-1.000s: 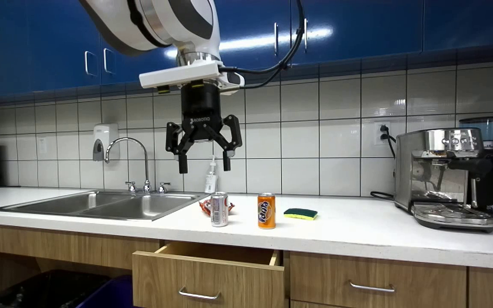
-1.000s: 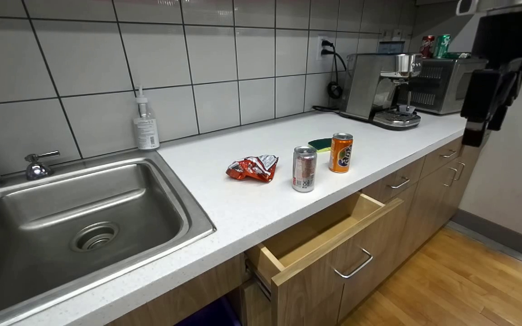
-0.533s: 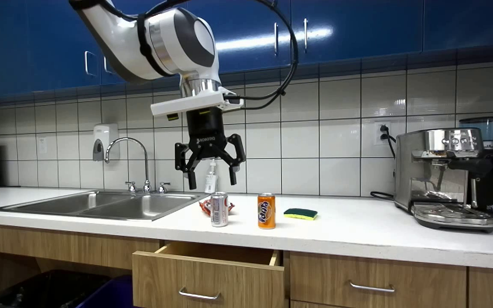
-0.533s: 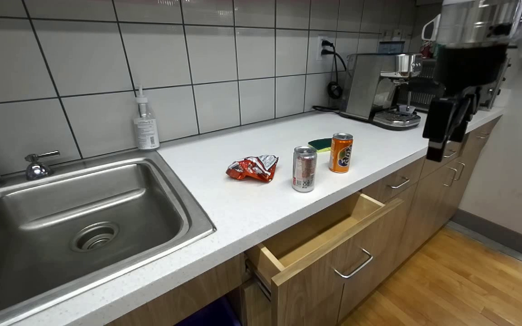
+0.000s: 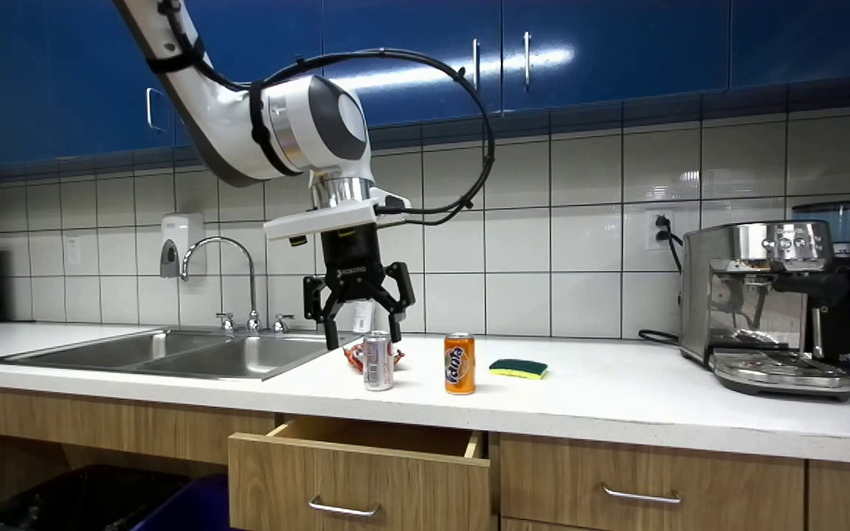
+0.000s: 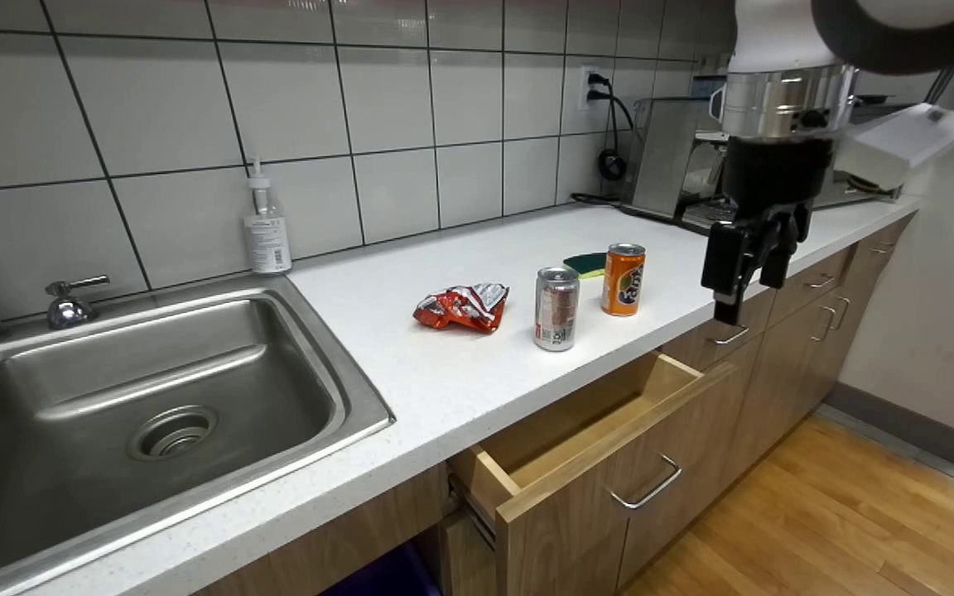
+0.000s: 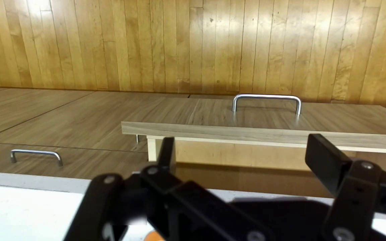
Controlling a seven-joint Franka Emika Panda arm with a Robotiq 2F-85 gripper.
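"Holding anything in the gripper (image 5: pixel 363 341)?"

"No. Hangs with both fingers (image 7: pixel 325 160) spread, near and higher than the drawer (image 5: pixel 358 479) pulled out from under the counter (image 5: pixel 602 369), apparently touching nothing."

"At which step?"

"Probably at the approach, short of any grip. Seems to call next for careful lining up, without bumping silver can (image 6: pixel 556 310) or orange can (image 6: pixel 623 283)."
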